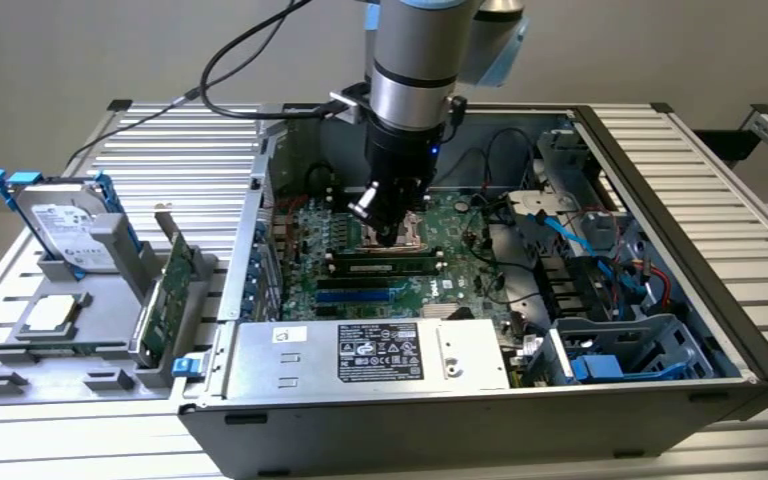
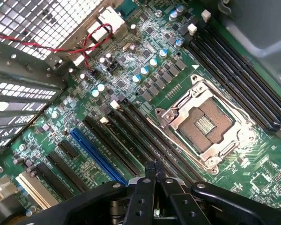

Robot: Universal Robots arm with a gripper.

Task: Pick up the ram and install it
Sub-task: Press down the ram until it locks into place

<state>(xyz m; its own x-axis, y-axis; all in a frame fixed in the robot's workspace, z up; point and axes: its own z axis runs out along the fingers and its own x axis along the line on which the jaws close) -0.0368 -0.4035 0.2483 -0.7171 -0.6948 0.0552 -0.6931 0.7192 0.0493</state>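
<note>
The ram [image 1: 384, 266], a long narrow green stick with black chips, lies along a slot on the motherboard [image 1: 357, 290], just on the near side of the CPU socket [image 1: 404, 232]. My gripper [image 1: 387, 226] hangs over that socket, a little above the board and apart from the ram. In the wrist view my gripper [image 2: 154, 167] is shut, its fingertips [image 2: 150, 169] pressed together with nothing between them. They hover over the dark memory slots [image 2: 145, 145] beside the open CPU socket [image 2: 206, 124]. I cannot make out the ram among those slots in the wrist view.
The open PC case [image 1: 704, 300] encloses the board, with a power supply [image 1: 377, 352] at the front and blue cables [image 1: 571, 235] on the exterior view's right. A grey holder [image 1: 37, 380] on the exterior view's left carries a hard drive [image 1: 71, 225], a processor chip [image 1: 51, 312] and an expansion card [image 1: 164, 295].
</note>
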